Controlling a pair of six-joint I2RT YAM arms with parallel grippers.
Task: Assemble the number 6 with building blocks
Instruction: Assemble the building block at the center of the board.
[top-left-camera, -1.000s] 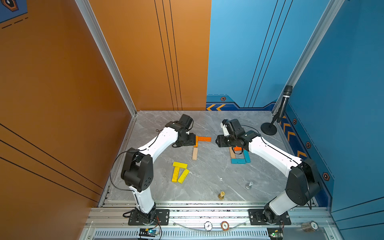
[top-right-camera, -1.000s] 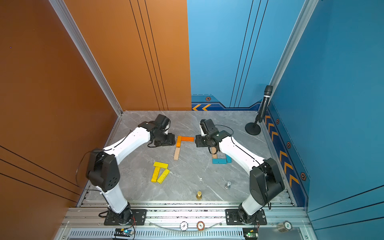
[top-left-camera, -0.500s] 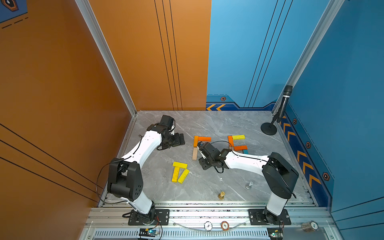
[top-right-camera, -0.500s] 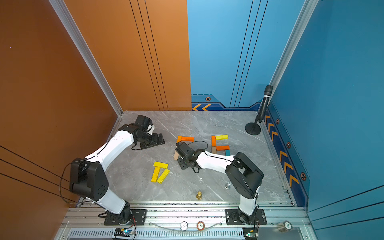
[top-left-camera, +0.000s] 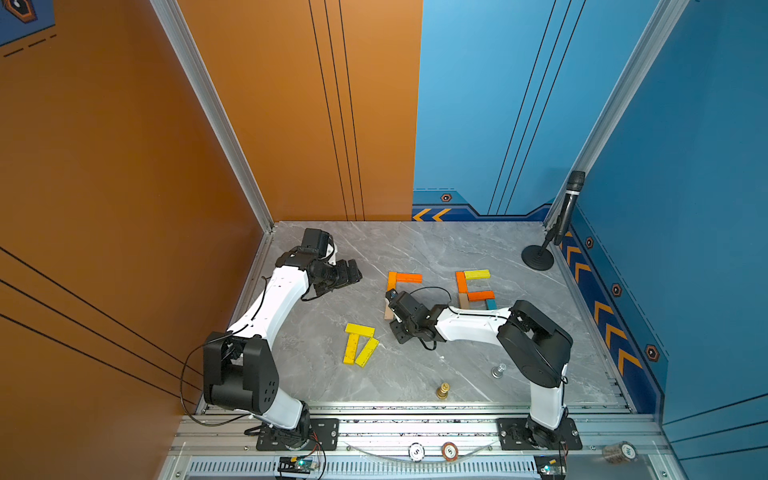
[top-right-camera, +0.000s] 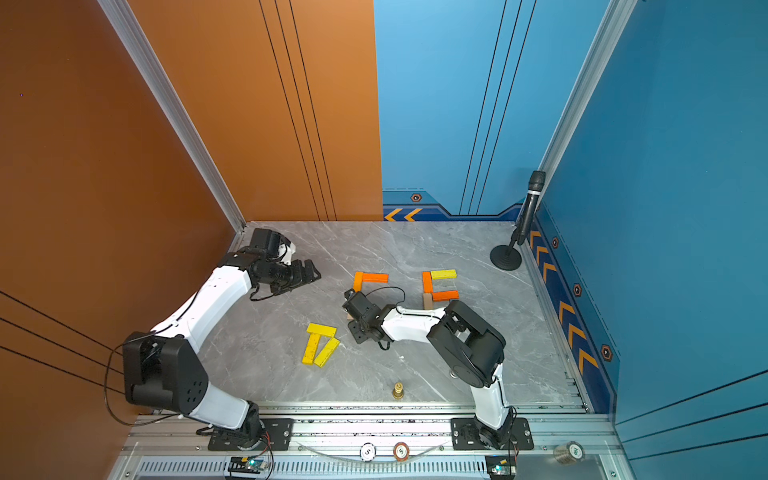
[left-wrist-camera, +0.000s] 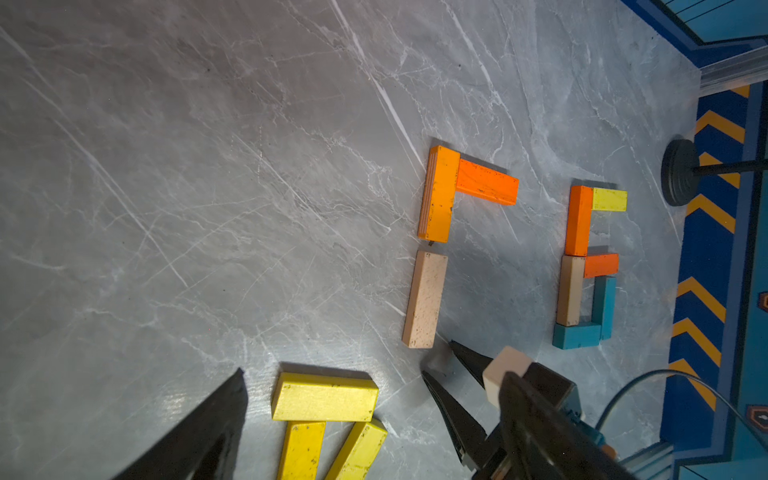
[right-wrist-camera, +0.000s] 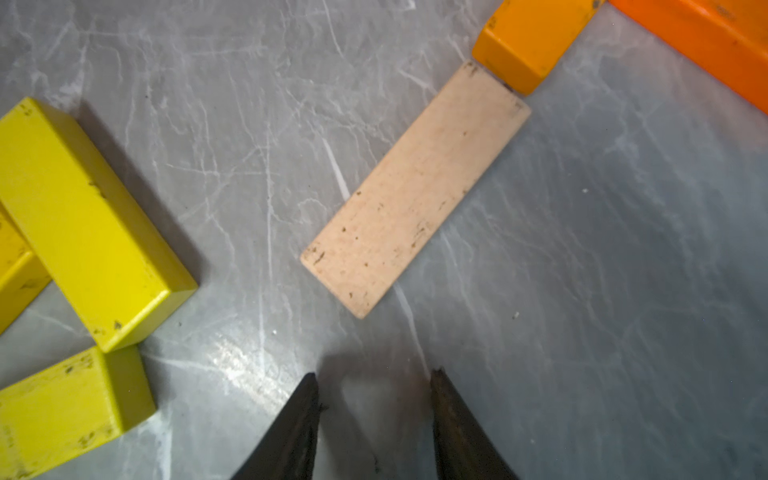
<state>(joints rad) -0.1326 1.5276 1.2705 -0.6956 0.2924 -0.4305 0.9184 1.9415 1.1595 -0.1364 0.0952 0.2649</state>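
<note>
Grey marbled worktop, both arms in. The left arm lies along the left edge, left fingers spread wide and empty. It's out of the way, I'd say, with its camera on the build. The right arm reaches to mid-worktop, right fingers narrowly parted with nothing between them, poised just off the tan plank. Near the right edge sits a closed number 6 in orange, yellow, tan and teal. At centre, a second figure: amber plank and orange plank make the top corner, and the tan one is laid end-on to extend the spine. Three yellow planks wait toward the front edge, likely stock. Two tokens on the front rail read 5.
</note>
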